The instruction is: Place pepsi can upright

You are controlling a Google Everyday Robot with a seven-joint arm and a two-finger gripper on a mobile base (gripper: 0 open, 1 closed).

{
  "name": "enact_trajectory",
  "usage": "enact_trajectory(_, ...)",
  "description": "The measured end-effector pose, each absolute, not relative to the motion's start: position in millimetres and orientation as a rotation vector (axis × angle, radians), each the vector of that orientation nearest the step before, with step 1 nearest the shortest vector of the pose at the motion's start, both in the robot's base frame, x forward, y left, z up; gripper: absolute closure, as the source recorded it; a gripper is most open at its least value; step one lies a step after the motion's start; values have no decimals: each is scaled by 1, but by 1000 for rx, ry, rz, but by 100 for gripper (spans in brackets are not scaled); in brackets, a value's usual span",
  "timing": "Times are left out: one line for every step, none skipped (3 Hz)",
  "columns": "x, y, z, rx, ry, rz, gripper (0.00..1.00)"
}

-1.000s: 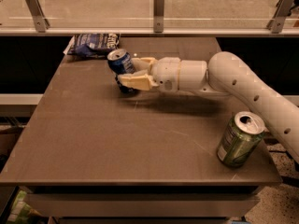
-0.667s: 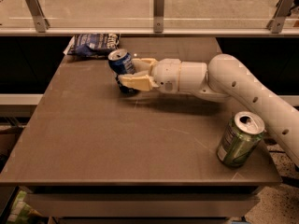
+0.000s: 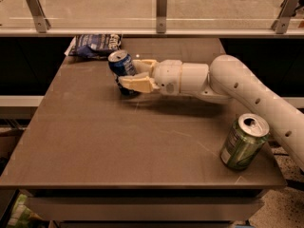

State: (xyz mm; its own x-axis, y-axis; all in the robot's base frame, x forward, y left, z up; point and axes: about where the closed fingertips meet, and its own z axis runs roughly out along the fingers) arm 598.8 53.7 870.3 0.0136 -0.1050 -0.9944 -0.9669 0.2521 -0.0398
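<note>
The pepsi can (image 3: 122, 66) is dark blue with a silver top. It stands nearly upright, tilted slightly left, on the brown table (image 3: 95, 137) at the far left-centre. My gripper (image 3: 134, 73) reaches in from the right on the white arm (image 3: 247, 94). Its cream fingers (image 3: 137, 83) are opening around the can's lower body, one in front and one behind.
A green can (image 3: 243, 141) with a silver top stands near the table's front right edge, just below the arm. A flat blue and white snack bag (image 3: 94, 45) lies at the far left corner. A glass railing with metal posts (image 3: 161, 8) runs behind the table.
</note>
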Motion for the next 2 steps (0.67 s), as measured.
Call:
enact_trajectory(598,56,871,-1106,1372,951,35)
enact_trajectory(597,59,871,-1109,1370,954,13)
